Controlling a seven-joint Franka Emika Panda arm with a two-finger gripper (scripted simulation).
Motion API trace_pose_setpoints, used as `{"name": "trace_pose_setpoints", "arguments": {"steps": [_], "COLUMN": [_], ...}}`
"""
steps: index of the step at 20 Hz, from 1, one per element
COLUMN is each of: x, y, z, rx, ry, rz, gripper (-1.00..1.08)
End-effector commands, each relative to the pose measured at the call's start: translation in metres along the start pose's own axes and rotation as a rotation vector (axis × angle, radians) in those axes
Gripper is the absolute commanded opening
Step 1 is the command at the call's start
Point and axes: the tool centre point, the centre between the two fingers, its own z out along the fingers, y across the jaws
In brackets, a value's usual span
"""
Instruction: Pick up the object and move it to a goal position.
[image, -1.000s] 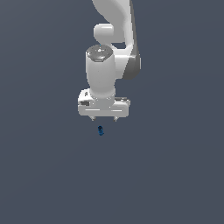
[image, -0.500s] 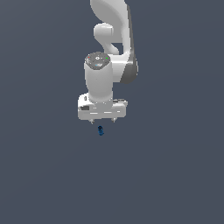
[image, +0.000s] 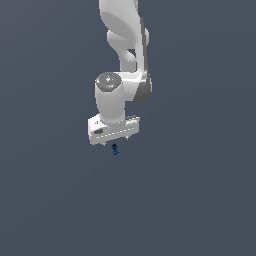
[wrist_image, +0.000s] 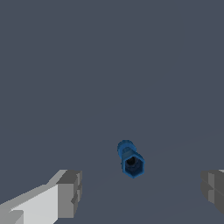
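The object (image: 115, 149) is a tiny glossy blue, slightly elongated piece with a hexagonal end, lying on the dark grey floor. In the exterior view my white gripper (image: 115, 141) hangs just above it, fingers pointing down. In the wrist view the object (wrist_image: 130, 159) sits between and slightly beyond my two grey fingertips (wrist_image: 68, 192), which stand wide apart on either side of it. The gripper (wrist_image: 140, 189) is open and holds nothing. The jaws do not touch the object.
Only the plain dark grey floor (image: 200, 200) surrounds the object. The white arm (image: 125, 45) rises above the gripper toward the top of the exterior view.
The gripper has dropped slightly toward the object and the arm's upper links have shifted. The blue object has stayed in place.
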Motion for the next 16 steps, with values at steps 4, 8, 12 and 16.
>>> {"name": "trace_pose_setpoints", "arguments": {"steps": [4,8,12,16], "x": [-0.008,-0.012,-0.014,-0.016], "y": [0.003,0.004,0.005,0.005], "z": [0.018,0.027,0.033,0.036], "rx": [0.006,0.010,0.013,0.015], "ry": [-0.008,-0.011,-0.013,-0.014], "rz": [-0.121,-0.183,-0.225,-0.245], "gripper": [1.00,1.00,1.00,1.00]}}
